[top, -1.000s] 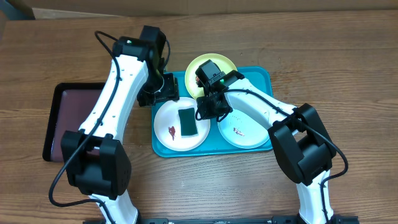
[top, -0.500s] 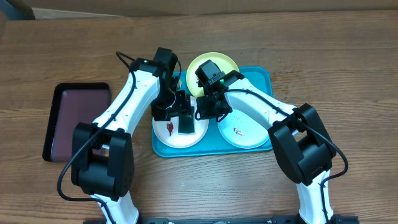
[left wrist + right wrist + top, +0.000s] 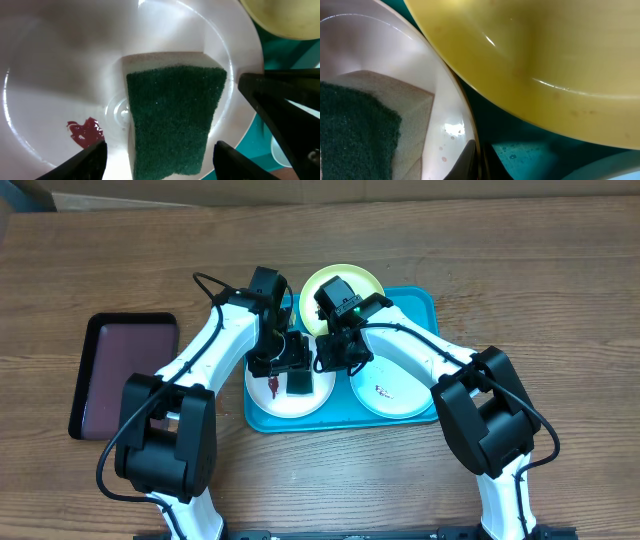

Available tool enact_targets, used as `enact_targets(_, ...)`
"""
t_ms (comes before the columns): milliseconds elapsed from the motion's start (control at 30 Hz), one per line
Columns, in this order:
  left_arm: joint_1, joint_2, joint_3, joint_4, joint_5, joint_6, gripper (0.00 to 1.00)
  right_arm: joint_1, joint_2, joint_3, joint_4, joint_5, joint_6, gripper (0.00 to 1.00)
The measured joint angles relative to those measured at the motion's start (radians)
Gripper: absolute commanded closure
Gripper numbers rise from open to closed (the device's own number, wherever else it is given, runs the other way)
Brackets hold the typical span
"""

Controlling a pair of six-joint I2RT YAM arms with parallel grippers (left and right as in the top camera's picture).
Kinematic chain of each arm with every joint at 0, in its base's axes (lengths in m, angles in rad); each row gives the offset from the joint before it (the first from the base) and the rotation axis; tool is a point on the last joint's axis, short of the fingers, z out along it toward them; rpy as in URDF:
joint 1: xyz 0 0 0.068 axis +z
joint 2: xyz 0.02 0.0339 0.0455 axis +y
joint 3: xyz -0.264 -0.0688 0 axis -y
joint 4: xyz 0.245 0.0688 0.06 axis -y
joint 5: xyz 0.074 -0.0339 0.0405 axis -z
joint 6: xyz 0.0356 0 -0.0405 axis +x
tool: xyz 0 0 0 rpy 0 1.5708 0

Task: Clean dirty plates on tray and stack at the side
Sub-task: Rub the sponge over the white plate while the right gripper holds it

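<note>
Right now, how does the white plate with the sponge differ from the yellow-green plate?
The white plate carries a green sponge and a red smear; the yellow-green plate shows a red smear too but no sponge, though the right arm hides part. The white plate lies at the tray's near-left corner, the yellow-green plate at its far edge. Both are round, shallow and on the tray.

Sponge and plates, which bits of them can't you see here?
- Sponge: the right wrist view cuts it off at the left edge. Overhead, the left hand covers its top.
- Yellow plate: overhead, the right arm hides its near part.
- White plate: overhead, the left arm covers its far side.
- Right hand: the right wrist view shows only its tips, at the bottom edge.
</note>
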Motion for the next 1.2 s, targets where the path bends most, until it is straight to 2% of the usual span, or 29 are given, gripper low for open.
enact_targets(233,-0.032,0.000,-0.016,0.050,-0.002,0.000,0.32,0.000,0.000,0.000,0.004,0.000,0.001,0.96)
enact_targets(400,-0.050,0.000,-0.021,0.069,-0.017,-0.011,0.41,-0.005,0.000,0.000,0.003,0.000,0.002,0.96)
enact_targets(567,-0.064,0.000,-0.022,0.074,-0.047,-0.053,0.40,-0.005,0.000,0.000,0.001,0.001,0.003,0.96)
enact_targets(1000,-0.065,0.000,-0.086,0.119,-0.061,-0.074,0.40,-0.005,0.000,0.000,0.000,0.000,0.003,0.96)
enact_targets(1100,-0.065,0.000,-0.087,0.130,-0.061,-0.077,0.43,-0.005,0.000,0.000,0.000,0.000,0.003,0.96)
enact_targets(1200,-0.065,0.000,-0.088,0.150,-0.061,-0.080,0.53,-0.005,0.000,0.000,0.000,-0.001,0.003,0.96)
